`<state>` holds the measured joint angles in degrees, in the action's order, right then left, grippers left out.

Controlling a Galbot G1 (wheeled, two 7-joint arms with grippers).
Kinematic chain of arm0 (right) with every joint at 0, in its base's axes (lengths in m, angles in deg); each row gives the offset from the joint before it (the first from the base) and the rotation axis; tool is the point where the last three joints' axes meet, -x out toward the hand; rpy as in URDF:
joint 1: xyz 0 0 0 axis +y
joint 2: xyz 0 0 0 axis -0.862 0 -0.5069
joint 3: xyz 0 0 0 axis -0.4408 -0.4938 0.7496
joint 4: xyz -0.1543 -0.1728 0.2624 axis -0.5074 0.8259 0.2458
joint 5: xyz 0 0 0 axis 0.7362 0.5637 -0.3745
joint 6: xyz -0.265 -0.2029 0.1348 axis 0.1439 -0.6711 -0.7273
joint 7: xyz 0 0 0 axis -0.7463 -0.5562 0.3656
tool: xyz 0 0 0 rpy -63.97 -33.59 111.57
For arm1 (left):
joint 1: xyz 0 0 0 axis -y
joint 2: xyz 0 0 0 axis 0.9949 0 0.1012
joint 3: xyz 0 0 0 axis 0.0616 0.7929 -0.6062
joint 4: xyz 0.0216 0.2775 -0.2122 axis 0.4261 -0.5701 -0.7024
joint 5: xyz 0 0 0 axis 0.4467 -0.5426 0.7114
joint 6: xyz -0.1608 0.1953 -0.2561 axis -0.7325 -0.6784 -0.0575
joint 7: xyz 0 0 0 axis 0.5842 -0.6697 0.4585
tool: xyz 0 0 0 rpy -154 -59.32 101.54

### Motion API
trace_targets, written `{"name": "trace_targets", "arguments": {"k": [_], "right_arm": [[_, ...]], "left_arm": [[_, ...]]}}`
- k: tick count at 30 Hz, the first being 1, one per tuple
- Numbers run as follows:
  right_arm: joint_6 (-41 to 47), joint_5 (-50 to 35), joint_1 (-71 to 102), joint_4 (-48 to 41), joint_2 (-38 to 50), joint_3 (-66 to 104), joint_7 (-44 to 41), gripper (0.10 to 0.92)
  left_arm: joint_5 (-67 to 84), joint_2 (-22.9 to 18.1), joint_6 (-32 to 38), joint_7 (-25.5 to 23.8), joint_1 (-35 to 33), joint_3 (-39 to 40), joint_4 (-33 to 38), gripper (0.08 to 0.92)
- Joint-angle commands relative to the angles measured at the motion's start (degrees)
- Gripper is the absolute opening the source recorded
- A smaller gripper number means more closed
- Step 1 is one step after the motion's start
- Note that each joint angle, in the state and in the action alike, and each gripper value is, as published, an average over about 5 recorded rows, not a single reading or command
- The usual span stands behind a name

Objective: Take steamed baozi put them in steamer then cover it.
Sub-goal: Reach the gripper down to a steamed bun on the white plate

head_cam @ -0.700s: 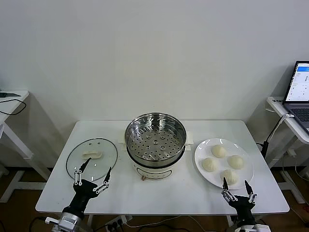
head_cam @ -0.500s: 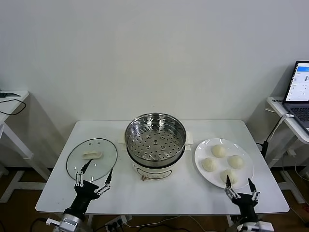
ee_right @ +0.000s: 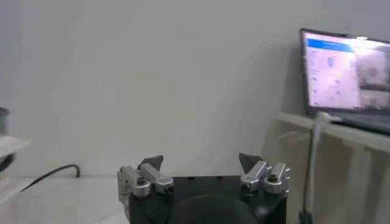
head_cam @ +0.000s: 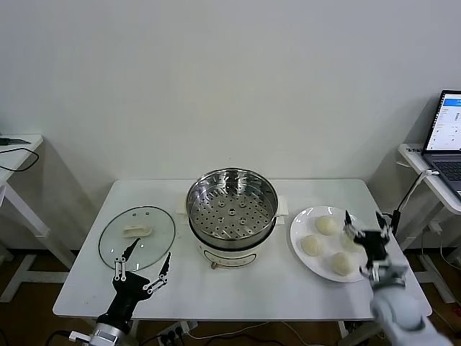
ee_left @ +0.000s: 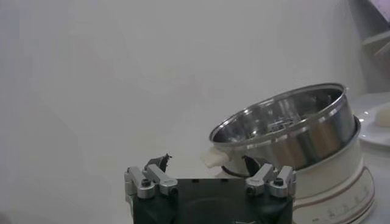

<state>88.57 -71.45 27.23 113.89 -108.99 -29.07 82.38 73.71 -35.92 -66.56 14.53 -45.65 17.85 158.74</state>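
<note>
The steamer (head_cam: 232,209), a shiny steel pot with a perforated tray on a white base, stands uncovered at the table's middle; it also shows in the left wrist view (ee_left: 286,131). Three baozi (head_cam: 326,225) (head_cam: 312,246) (head_cam: 341,264) lie in plain sight on the white plate (head_cam: 299,220); a fourth is mostly hidden behind my right gripper (head_cam: 366,218). That gripper is open and empty, held above the plate's right side, and in its wrist view (ee_right: 201,161) it faces the wall. My left gripper (head_cam: 148,256) is open and empty at the front left, near the glass lid (head_cam: 137,232).
The white table (head_cam: 238,292) bears everything. A laptop (head_cam: 446,133) sits on a side table at the right, also in the right wrist view (ee_right: 344,73), with a cable (head_cam: 407,194) hanging beside it. Another side table (head_cam: 18,148) stands at the left.
My right gripper has risen from the table's front edge and moved back, now above the plate's right side and covering one baozi. The left gripper has hardly moved.
</note>
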Motion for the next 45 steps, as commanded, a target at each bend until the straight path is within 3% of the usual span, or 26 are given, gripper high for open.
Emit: {"name": "trace_targets", "arguments": {"k": [1, 5, 10, 18, 28, 35, 45], "right_arm": [[4.7, -7.3, -24.3, -16.4, 9.3, -15.2, -9.8, 0.823], [8.8, -4.6, -34.3, -23.2, 12.4, -27.0, -27.2, 0.823], [7.6, 5.5, -45.5, -30.5, 13.3, -39.3, -51.0, 0.823], [2.1, 23.2, -57.8, -38.4, 9.1, -53.6, -71.0, 0.823], [-3.7, 41.9, -61.7, -45.8, 0.1, -58.1, -80.2, 0.823], [-5.0, 48.7, -60.3, -48.7, -4.5, -56.9, -78.2, 0.823], [-4.9, 52.1, -59.2, -53.0, -9.2, -55.3, -73.6, 0.823]], "left_arm": [[-0.1, -0.1, -0.1, 0.1, -0.3, 0.2, 0.5, 0.823], [-0.1, -0.4, -0.1, 0.2, -0.4, 0.2, 0.6, 0.823], [-0.1, -0.6, -0.2, 0.3, -0.6, 0.1, 0.8, 0.823], [0.0, -1.1, -0.2, 1.0, -0.8, 0.0, 0.5, 0.823], [0.1, -1.8, -0.1, 1.5, -1.3, -0.8, 0.2, 0.823], [0.2, -2.3, 0.1, 2.3, -1.0, -0.9, -0.4, 0.823], [0.4, -2.4, 0.2, 2.7, -0.9, -0.8, -0.9, 0.823]]}}
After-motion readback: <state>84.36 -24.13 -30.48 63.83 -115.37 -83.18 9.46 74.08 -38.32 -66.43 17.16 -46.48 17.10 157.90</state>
